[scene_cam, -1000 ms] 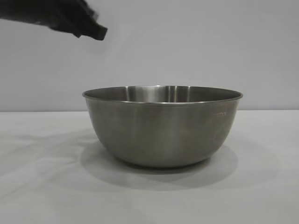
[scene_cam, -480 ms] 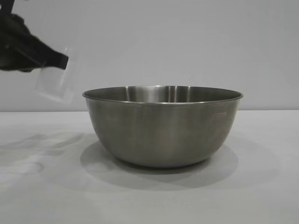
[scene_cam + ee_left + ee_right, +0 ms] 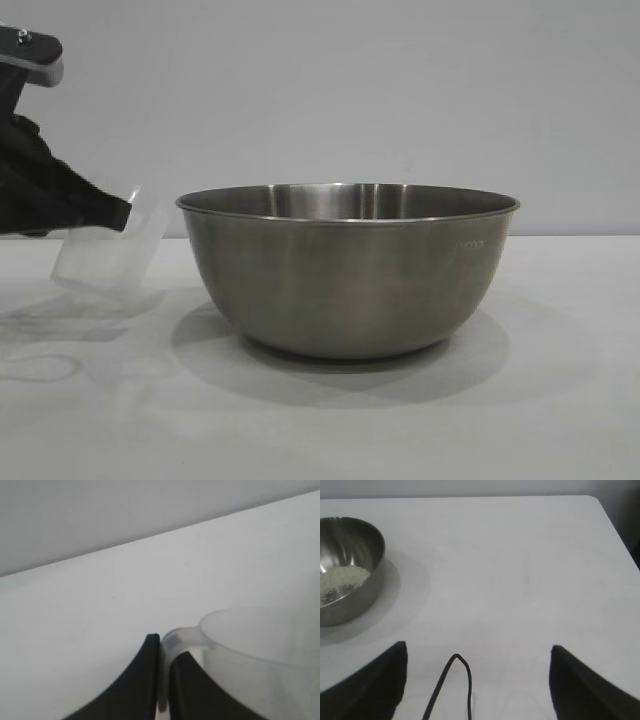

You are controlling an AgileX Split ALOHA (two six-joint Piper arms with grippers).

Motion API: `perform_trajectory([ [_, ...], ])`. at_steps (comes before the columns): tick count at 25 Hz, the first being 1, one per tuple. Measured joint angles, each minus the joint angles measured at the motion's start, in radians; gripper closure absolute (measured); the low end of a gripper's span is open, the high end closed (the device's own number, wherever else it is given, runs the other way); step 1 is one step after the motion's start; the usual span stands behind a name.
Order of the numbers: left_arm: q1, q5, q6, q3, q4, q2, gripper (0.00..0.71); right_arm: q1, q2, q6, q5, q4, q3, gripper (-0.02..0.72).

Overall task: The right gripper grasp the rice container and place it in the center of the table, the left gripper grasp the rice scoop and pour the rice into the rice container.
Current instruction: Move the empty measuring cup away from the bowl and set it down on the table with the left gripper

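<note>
The rice container [image 3: 348, 268] stands on the table [image 3: 560, 400] with the rice [image 3: 340, 580] lying in its bottom. The left gripper [image 3: 164, 655], just beside the bowl and above the tabletop, pinches the loop handle of the empty, tilted rice scoop [image 3: 108, 250]. The right gripper [image 3: 477, 680] hangs spread wide well apart from the bowl, grasping nothing.

The rice container's [image 3: 348, 270] wall hides its inside from the exterior view; the right hand stays outside that view.

The rice [image 3: 340, 577] lies in the rice container [image 3: 350, 270], the rice scoop [image 3: 105, 250] to its left.
</note>
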Motion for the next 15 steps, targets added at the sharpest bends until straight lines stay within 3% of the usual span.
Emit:
perform_trajectory([
  [6,0.0,0.0,-0.023,0.0,0.0,0.054,0.71,0.0,0.0,0.0,0.0,0.0,0.0,0.176],
  [7,0.0,0.0,-0.025,0.0,0.0,0.058,0.66,0.0,0.0,0.0,0.0,0.0,0.0,0.176],
  [8,0.0,0.0,-0.025,0.0,0.0,0.058,0.66,0.0,0.0,0.0,0.0,0.0,0.0,0.176],
  [9,0.0,0.0,-0.025,0.0,0.0,0.058,0.588,0.0,0.0,0.0,0.0,0.0,0.0,0.176],
  [12,0.0,0.0,-0.034,0.006,-0.007,0.058,0.466,0.0,0.0,0.0,0.0,0.0,0.0,0.176],
  [15,0.0,-0.002,-0.049,0.045,-0.022,0.056,0.457,0.0,0.0,0.0,0.0,0.0,0.0,0.176],
])
